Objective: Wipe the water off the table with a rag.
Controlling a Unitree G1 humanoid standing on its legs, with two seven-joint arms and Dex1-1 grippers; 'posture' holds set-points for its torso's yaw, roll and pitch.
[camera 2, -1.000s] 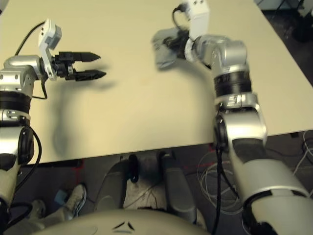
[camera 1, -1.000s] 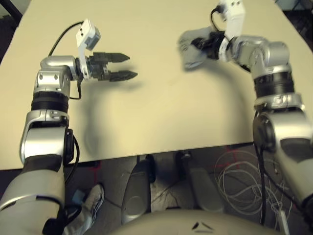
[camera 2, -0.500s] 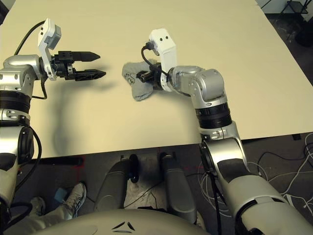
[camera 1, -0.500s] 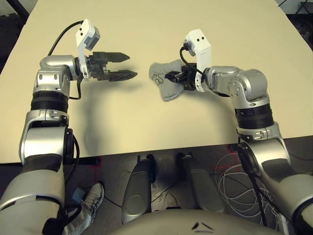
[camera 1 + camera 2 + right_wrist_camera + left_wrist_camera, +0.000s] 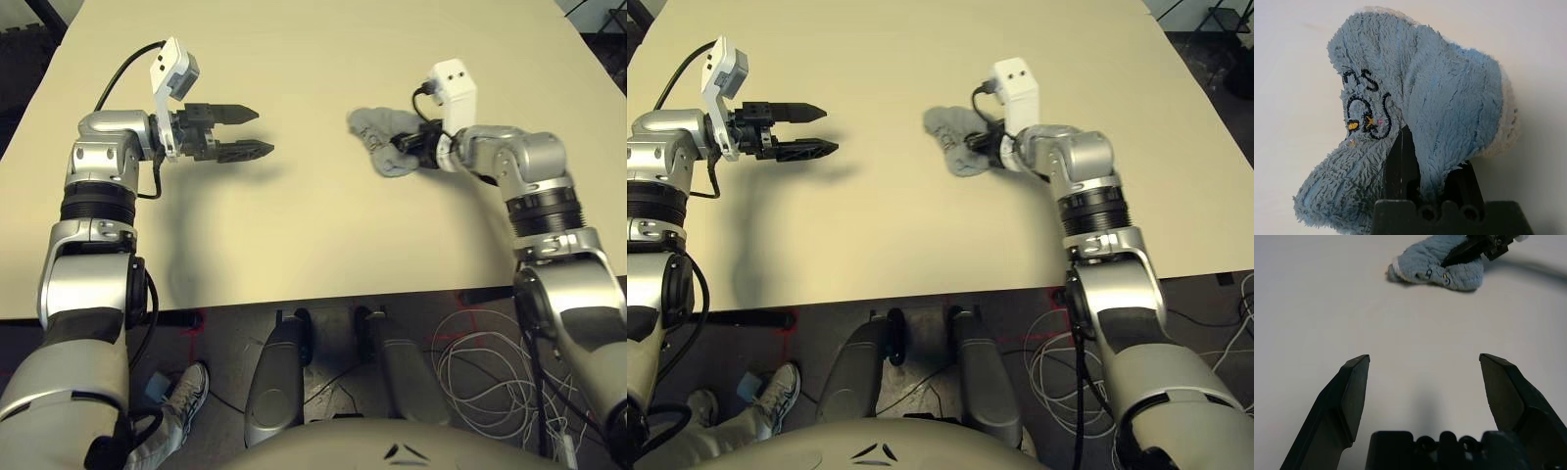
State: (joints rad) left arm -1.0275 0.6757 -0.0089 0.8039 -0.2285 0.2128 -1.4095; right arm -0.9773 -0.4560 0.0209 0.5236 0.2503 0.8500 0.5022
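The grey rag [image 5: 377, 137] lies bunched on the beige table [image 5: 323, 245], right of centre. My right gripper [image 5: 407, 149] is shut on it and presses it onto the tabletop. In the right wrist view the rag [image 5: 1425, 98] drapes over the closed fingers [image 5: 1400, 166], its dark printed figure facing the camera. My left gripper [image 5: 263, 132] hovers open at the left of the table, pointing toward the rag [image 5: 1440, 271] with nothing between its fingers. No water is visible.
The table's near edge [image 5: 323, 305] runs across the lower part of the head view. Below it, white cables [image 5: 480, 362] lie on the floor at the right and a person's shoe [image 5: 181, 401] shows at the left.
My right gripper moved the rag from right of centre toward the left and nearer, then back to the right. The left arm has stayed still.
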